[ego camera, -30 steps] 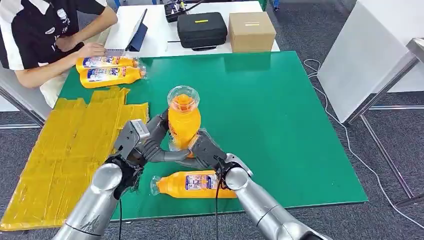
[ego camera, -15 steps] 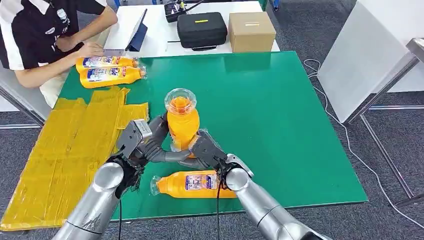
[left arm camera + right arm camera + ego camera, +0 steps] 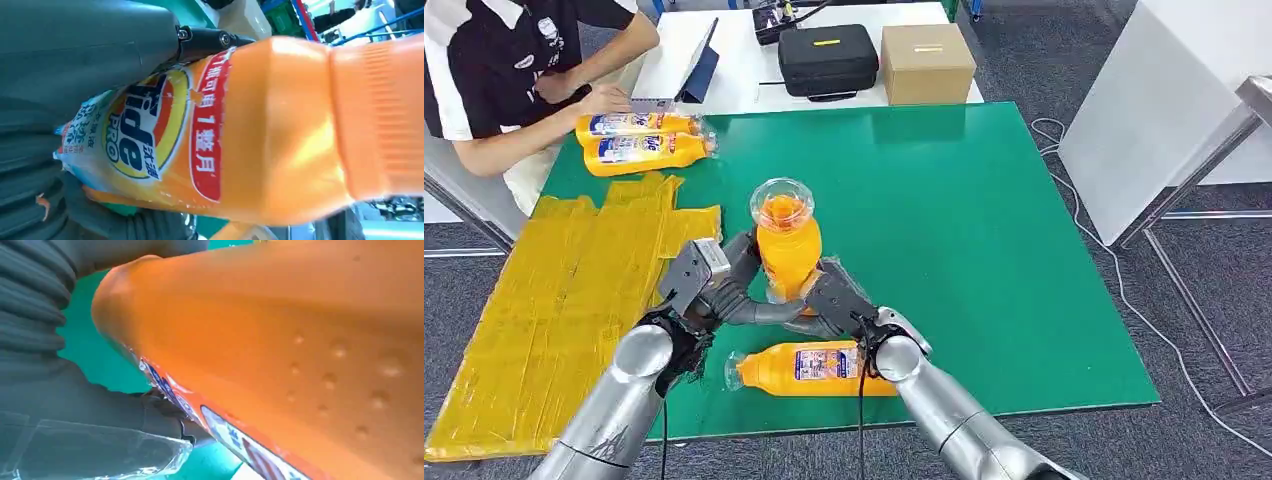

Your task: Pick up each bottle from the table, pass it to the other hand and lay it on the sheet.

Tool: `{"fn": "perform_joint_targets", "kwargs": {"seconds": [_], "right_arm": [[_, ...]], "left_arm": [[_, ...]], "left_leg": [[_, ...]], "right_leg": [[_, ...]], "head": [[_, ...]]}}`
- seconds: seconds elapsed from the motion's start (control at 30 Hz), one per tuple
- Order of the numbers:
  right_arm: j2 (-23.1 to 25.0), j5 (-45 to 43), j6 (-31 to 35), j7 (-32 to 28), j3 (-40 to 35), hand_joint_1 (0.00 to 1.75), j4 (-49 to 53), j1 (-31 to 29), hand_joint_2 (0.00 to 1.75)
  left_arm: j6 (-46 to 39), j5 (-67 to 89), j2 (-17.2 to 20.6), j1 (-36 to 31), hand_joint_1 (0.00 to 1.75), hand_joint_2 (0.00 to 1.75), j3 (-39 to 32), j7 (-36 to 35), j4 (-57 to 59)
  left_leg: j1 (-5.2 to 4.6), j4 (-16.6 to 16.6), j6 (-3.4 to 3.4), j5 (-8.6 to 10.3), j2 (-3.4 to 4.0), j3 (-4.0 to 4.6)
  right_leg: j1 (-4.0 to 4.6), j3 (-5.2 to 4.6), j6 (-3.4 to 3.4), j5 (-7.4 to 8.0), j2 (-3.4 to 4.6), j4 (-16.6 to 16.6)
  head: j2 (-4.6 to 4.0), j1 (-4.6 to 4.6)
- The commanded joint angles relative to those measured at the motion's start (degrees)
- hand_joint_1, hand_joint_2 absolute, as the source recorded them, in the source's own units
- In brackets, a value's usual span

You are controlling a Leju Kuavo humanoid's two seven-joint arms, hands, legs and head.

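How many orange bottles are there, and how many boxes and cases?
Orange bottles: 4 (held bottle, lying bottle, two far bottles)
Cardboard box: 1
Black case: 1
Total: 6

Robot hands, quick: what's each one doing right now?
Left robot hand: open at the upright orange bottle.
Right robot hand: gripping that bottle, at its lower part.
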State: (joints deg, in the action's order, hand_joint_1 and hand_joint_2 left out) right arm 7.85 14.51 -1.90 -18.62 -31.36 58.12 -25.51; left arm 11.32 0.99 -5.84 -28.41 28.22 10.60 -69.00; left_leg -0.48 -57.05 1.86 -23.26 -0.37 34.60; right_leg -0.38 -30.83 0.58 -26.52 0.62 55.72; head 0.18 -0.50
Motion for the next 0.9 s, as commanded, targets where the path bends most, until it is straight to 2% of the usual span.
{"fn": "perform_joint_targets", "kwargs": {"seconds": [0.03,0.23,0.4,0.6,0.63,0.67,0.9], "right_arm": [[0.01,2.28,1.24,0.36,-4.94,1.75,1.81,-1.17,1.75],[0.04,7.01,5.07,2.16,-5.92,1.75,2.4,-1.24,1.75],[0.0,10.81,9.92,2.87,-5.39,1.75,3.82,-0.24,1.75],[-0.1,11.32,9.74,3.47,-5.87,1.75,5.21,0.23,1.75],[-0.02,11.32,9.61,3.47,-5.94,1.75,4.89,0.12,1.75],[0.04,11.32,9.59,3.51,-5.95,1.75,4.55,0.05,1.75],[0.27,11.24,9.63,3.58,-5.81,1.75,3.72,-0.35,1.75]], "left_arm": [[-5.04,4.34,-2.25,-4.32,0.0,1.75,1.83,-1.02,8.07],[-6.08,5.88,-2.67,-4.26,0.0,1.75,1.86,-0.98,8.78],[-7.41,5.68,-1.8,-2.72,0.0,1.75,-1.35,-0.73,6.14],[-9.04,3.65,-2.38,-2.12,0.0,1.75,-6.01,-0.45,6.85],[-9.38,3.24,-2.55,-1.9,1.45,1.75,-6.5,-0.2,6.75],[-9.67,2.86,-2.68,-1.63,1.75,1.75,-6.93,-0.01,6.48],[-9.84,2.53,-2.49,-1.18,1.75,1.75,-7.19,0.08,5.66]], "left_leg": [[0.05,-0.01,-0.1,-0.05,-0.05,-0.1],[0.07,-0.03,-0.11,-0.08,-0.05,-0.1],[0.05,0.01,-0.12,-0.08,0.01,-0.14],[0.02,0.01,-0.09,-0.05,0.04,-0.08],[0.06,0.01,-0.15,-0.12,0.08,-0.21],[0.02,0.03,-0.09,-0.06,0.07,-0.11],[0.06,0.01,-0.13,-0.1,0.07,-0.17]], "right_leg": [[0.05,0.14,0.0,-0.04,-0.08,-0.04],[0.07,0.17,0.01,-0.05,-0.07,-0.06],[0.04,0.18,-0.01,-0.05,-0.04,-0.07],[0.03,0.1,0.0,-0.03,0.01,-0.03],[0.07,0.26,-0.01,-0.07,0.02,-0.08],[0.03,0.12,0.0,-0.02,0.04,-0.05],[0.07,0.22,0.0,-0.05,0.01,-0.07]], "head": [[0.0,0.02],[0.0,0.02],[0.0,-0.02],[0.0,0.0],[0.0,0.0],[0.0,0.0],[0.0,0.0]]}}
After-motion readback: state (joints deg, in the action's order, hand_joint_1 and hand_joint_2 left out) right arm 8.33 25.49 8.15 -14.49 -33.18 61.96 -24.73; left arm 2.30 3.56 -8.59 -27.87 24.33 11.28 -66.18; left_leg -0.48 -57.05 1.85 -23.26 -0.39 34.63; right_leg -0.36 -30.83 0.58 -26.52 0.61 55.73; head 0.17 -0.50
